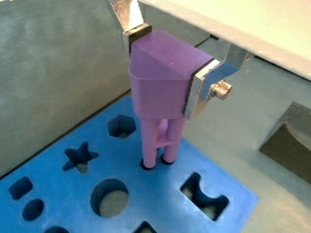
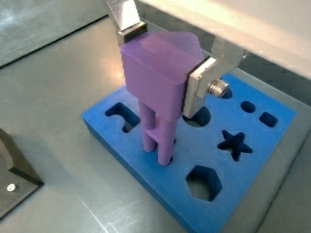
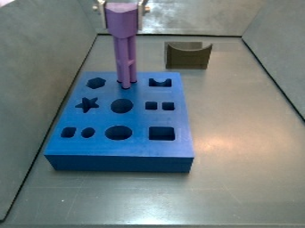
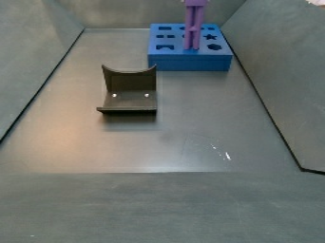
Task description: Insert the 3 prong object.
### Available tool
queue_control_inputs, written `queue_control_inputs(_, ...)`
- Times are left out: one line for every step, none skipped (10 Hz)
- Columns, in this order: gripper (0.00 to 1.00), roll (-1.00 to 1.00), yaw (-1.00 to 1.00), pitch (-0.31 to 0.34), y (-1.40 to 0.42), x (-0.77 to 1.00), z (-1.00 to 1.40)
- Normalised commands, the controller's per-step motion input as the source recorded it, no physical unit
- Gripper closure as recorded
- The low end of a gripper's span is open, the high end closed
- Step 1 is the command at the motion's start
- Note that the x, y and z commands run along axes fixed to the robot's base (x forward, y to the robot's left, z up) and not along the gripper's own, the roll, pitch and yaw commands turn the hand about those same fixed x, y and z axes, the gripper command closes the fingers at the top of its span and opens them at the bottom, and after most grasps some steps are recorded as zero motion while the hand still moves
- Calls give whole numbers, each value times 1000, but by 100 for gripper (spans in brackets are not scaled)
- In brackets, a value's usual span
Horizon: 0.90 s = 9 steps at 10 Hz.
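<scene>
The 3 prong object is a tall light purple peg. My gripper is shut on its thick upper block, silver fingers on both sides. It stands upright with its prongs down at the flat blue board, their tips at or in a hole at the board's far row. It shows in both wrist views and both side views. The gripper is above the board.
The board has star, round, square and hexagon holes. A dark olive-brown block with a curved notch stands on the grey floor apart from the board. Grey walls enclose the floor.
</scene>
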Motion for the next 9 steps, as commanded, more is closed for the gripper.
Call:
queue_control_inputs(100, -97, 0, -57, 0, -9, -223)
queue_control_inputs(100, -136, 0, -23, 0, 89, -280)
queue_control_inputs(100, -126, 0, -4, 0, 151, -300)
queue_control_inputs(100, -119, 0, -6, 0, 106, -289)
queue_control_inputs(100, -117, 0, -16, 0, 40, -269)
queue_control_inputs(100, -117, 0, -23, 0, 14, -297)
queue_control_inputs(100, -96, 0, -44, 0, 37, -406)
queue_control_inputs(100, -60, 0, -49, -11, 46, -431)
queue_control_inputs(100, -20, 0, -44, -46, 71, -403)
